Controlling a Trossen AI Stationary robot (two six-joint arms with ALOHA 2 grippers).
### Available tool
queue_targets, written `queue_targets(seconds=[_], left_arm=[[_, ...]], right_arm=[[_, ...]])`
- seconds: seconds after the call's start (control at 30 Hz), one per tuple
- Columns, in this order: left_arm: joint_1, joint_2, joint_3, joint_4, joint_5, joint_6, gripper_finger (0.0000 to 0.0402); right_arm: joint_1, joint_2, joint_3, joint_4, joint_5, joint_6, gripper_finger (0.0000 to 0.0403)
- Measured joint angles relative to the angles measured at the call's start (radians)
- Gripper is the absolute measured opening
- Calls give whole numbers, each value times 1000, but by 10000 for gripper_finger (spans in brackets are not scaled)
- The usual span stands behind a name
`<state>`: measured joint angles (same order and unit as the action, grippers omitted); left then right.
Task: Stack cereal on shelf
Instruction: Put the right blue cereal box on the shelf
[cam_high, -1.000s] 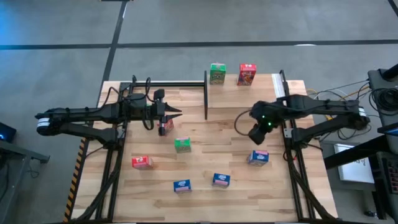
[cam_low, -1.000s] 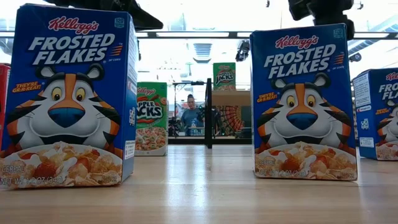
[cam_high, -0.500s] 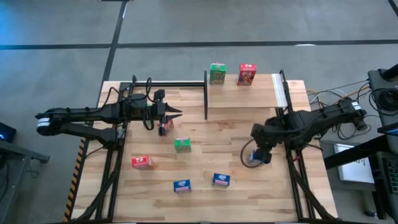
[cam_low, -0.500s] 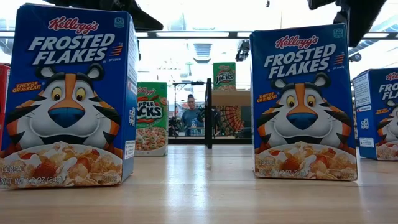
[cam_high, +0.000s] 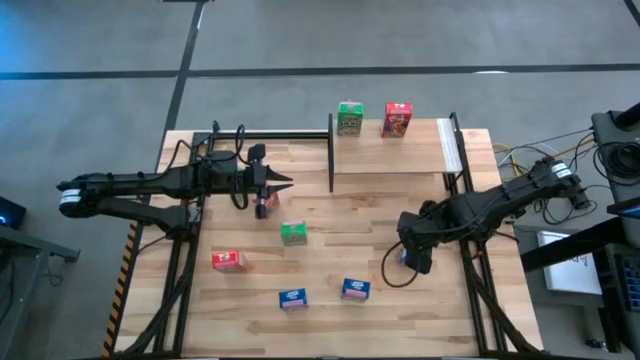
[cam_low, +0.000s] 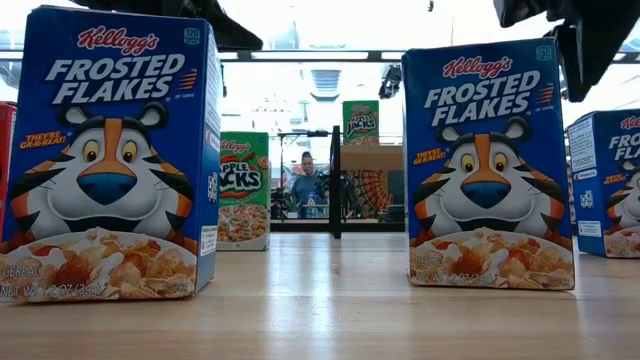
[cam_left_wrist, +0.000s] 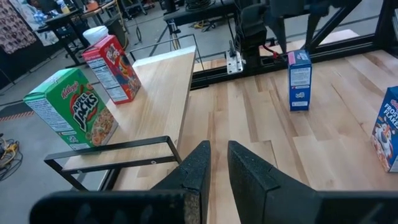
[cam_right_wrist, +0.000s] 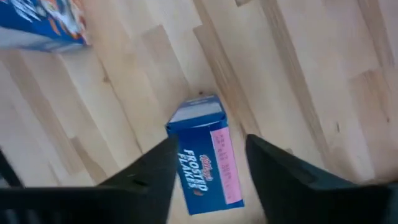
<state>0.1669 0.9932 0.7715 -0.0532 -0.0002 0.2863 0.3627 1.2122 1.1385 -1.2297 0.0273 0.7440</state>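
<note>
Over the table's right half my right gripper (cam_high: 415, 258) points down, open, with one finger on each side of an upright blue cereal box (cam_right_wrist: 202, 158), above it and not touching. My left gripper (cam_high: 288, 182) hovers shut and empty (cam_left_wrist: 217, 149) over the table's left half, just above a red box (cam_high: 265, 205). The shelf (cam_high: 390, 152) lies at the far right, with a green box (cam_high: 350, 118) and a red box (cam_high: 397, 118) standing on its far edge. On the table stand a green box (cam_high: 293, 233), two red boxes (cam_high: 228, 260) and three blue boxes (cam_high: 292, 298) (cam_high: 355, 289).
A black post (cam_high: 331, 152) stands at the shelf's left edge, and a black rail (cam_high: 270, 134) runs left from it along the table's far edge. Black frame bars (cam_high: 470, 250) line the table's right side. Bare planks (cam_high: 340, 215) lie between the two arms.
My right gripper has swung from beside the shelf toward the table's near edge and come down, rolling as it went. It now hangs over the blue box at the right. No box has moved.
</note>
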Motion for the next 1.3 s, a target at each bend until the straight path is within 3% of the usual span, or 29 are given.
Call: queue_targets(seconds=[0.17,0.33,1.03,1.3], left_arm=[[0,2,0,0,0,-7,38],[0,2,0,0,0,-8,38],[0,2,0,1,0,-8,38],[0,2,0,1,0,-8,38]], right_arm=[[39,34,0,-1,-16,-30,235],[46,35,0,-27,-8,-5,248],[46,158,-2,-54,-8,-49,248],[45,171,-2,-51,-36,-52,209]])
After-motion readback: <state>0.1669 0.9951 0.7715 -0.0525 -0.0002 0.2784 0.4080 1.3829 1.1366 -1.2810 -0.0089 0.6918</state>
